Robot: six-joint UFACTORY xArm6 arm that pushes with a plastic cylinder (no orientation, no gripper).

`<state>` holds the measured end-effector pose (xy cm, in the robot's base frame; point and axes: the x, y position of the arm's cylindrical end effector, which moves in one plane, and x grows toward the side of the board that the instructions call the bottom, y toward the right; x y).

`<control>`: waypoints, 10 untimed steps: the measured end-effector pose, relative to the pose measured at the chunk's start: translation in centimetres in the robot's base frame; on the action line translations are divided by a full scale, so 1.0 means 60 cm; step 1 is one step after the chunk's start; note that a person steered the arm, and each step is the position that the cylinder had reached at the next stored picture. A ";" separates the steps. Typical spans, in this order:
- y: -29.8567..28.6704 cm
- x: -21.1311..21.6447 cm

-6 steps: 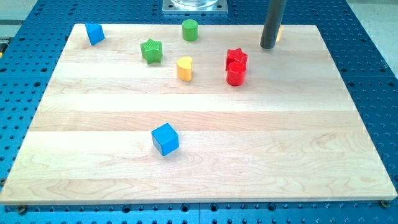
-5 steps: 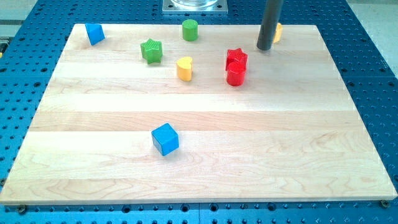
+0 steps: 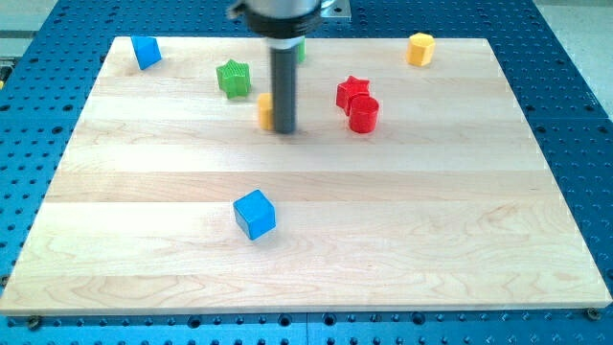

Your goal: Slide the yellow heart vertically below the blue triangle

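My tip (image 3: 283, 128) stands on the pale wooden counter (image 3: 316, 249), right against the yellow heart block (image 3: 263, 111), which peeks out at the rod's left side, mostly hidden. There are no jaws on this rod, and nothing is held. The blue triangle block (image 3: 146, 51) sits far off at the view's top left corner. Between them stands the green star block (image 3: 232, 78); the green cylinder block (image 3: 301, 50) is half hidden behind the rod. The red star block (image 3: 351, 91) touches the red cylinder block (image 3: 364, 114) on the right

Lab: wooden board (image 3: 402, 220) on blue perforated bench (image 3: 575, 115)
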<state>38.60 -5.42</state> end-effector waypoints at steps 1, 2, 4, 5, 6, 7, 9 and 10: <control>-0.001 -0.026; 0.000 -0.088; 0.043 -0.133; 0.041 -0.153; -0.047 -0.093; -0.054 -0.089; -0.117 -0.102; -0.190 -0.007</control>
<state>38.15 -16.79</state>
